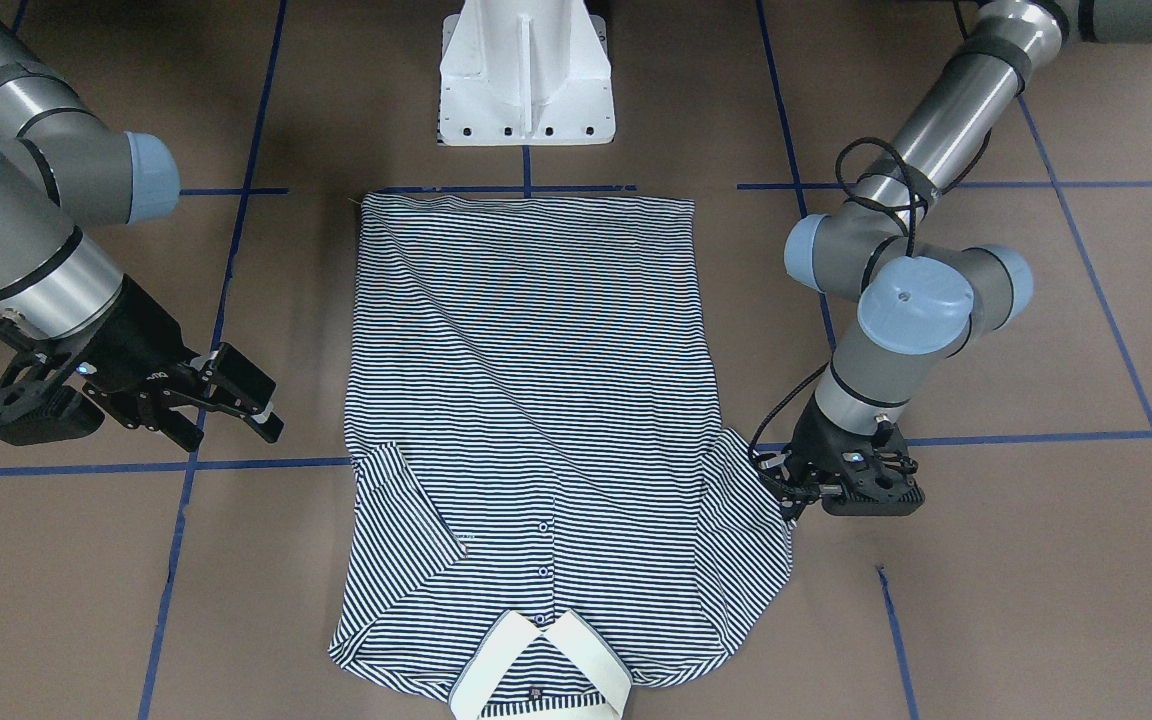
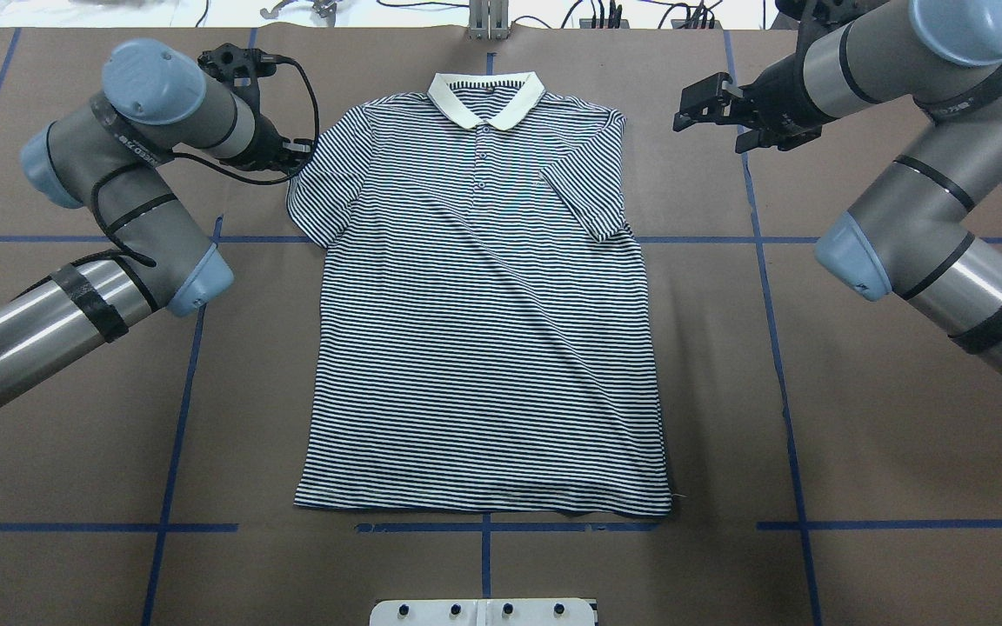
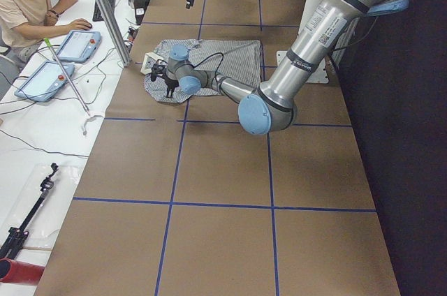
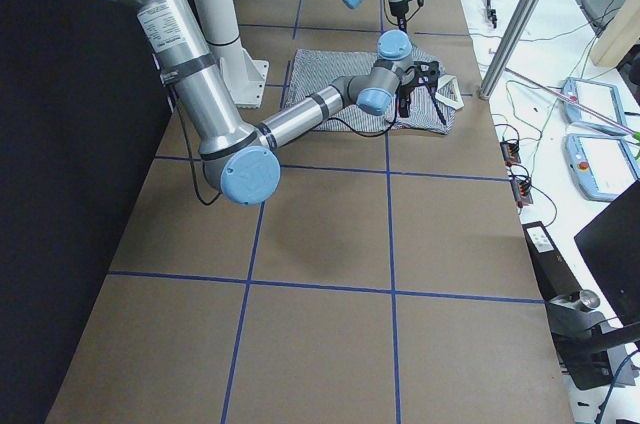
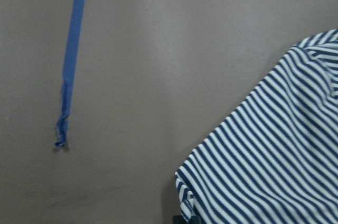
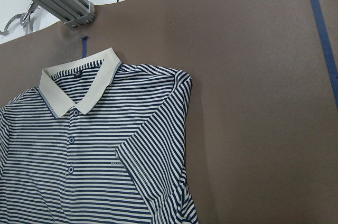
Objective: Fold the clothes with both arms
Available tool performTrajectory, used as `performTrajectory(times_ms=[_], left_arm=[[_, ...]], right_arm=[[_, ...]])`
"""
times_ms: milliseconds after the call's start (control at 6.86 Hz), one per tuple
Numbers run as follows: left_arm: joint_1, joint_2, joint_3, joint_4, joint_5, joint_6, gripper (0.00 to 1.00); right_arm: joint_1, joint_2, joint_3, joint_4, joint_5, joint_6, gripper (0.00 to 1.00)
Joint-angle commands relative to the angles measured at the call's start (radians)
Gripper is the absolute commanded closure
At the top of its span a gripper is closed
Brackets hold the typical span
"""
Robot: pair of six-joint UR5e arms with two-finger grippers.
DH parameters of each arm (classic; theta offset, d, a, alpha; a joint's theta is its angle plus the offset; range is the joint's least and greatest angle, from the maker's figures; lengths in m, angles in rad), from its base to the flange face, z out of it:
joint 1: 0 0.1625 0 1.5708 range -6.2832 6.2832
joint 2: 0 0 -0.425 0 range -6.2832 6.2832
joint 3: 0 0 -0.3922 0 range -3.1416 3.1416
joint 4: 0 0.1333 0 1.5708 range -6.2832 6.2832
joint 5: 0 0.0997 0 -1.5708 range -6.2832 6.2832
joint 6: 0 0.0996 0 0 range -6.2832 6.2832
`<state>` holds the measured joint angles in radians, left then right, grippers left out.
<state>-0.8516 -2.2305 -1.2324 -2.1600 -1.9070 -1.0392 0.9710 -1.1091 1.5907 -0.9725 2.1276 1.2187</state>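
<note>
Shirt (image 2: 484, 330) is laid flat, front up, in the centre of the counter (image 2: 814, 435). Its collar (image 2: 485, 94) is at the top of the overhead frame and its hem near the bottom.

Early stage is judged. The folded sleeve (image 2: 588, 196), right of centre in the overhead frame, is already turned in over the chest. The flat sleeve (image 2: 323, 191), on the left of the frame, is spread out and not yet folded. The body is full length, with no side or bottom-to-top folds made. What is left: the second sleeve, then the body folds.

Left gripper (image 1: 784, 492) is set down at the outer edge of the flat sleeve, touching or just beside the hem. In the left wrist view only the sleeve corner and a dark tip are shown at the bottom edge. Whether the jaws are pinched on cloth cannot be told.

Right gripper (image 2: 691, 106) is held in the upper right of the overhead frame, apart from the shirt. Its jaws are spread wide and nothing is held in them.
</note>
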Motion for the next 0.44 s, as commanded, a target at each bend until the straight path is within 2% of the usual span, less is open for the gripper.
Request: performTrajectory(times_ms=[0, 146, 292], left_arm=[[0.029, -0.073, -0.006, 0.064, 0.003, -0.088, 1.0], [0.045, -0.128, 0.06, 0.065, 0.008, -0.138, 1.0], [0.055, -0.221, 0.179, 0.062, 0.032, -0.186, 1.0]], right_arm=[[-0.001, -0.001, -0.001, 0.0, 0.0, -0.007, 0.0], [-0.001, -0.008, 0.0, 0.0, 0.0, -0.005, 0.0], [-0.003, -0.012, 0.012, 0.002, 0.0, 0.007, 0.0]])
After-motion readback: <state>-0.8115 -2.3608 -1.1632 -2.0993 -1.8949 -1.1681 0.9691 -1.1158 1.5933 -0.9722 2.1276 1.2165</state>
